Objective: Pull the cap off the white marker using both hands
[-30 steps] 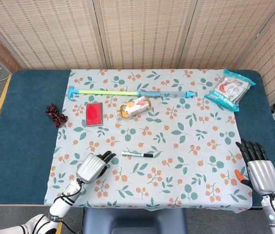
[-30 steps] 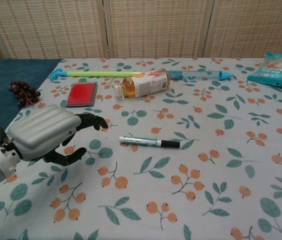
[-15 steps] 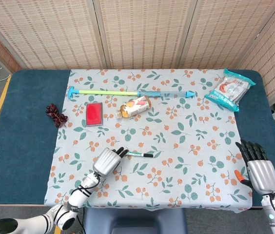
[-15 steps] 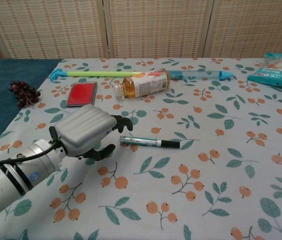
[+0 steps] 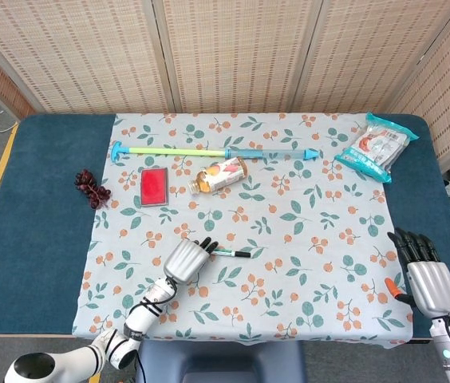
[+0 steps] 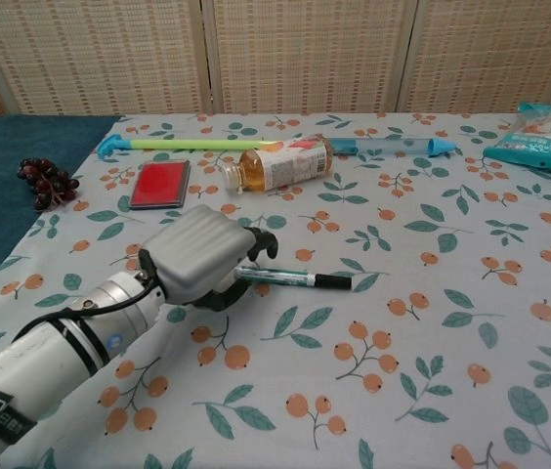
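Left hand [image 5: 187, 258] over white marker [image 5: 231, 254] end; right hand [image 5: 424, 275] apart — fingers spread.

The left hand [image 6: 200, 256] has a ribbed, matt silver shell over its back, looking like moulded plastic or metal (which one cannot be told), with black fingers [image 6: 259, 241]; the right hand [image 5: 426, 279] has the same ribbed silver back. The white marker [image 6: 290, 278] looks like smooth plastic with a faint sheen. The tablecloth [image 5: 305, 231] is matt printed cloth over a dull blue, felt-like table [image 5: 41, 239]. The bottle [image 6: 280, 163] is glossy clear plastic with a paper-like label
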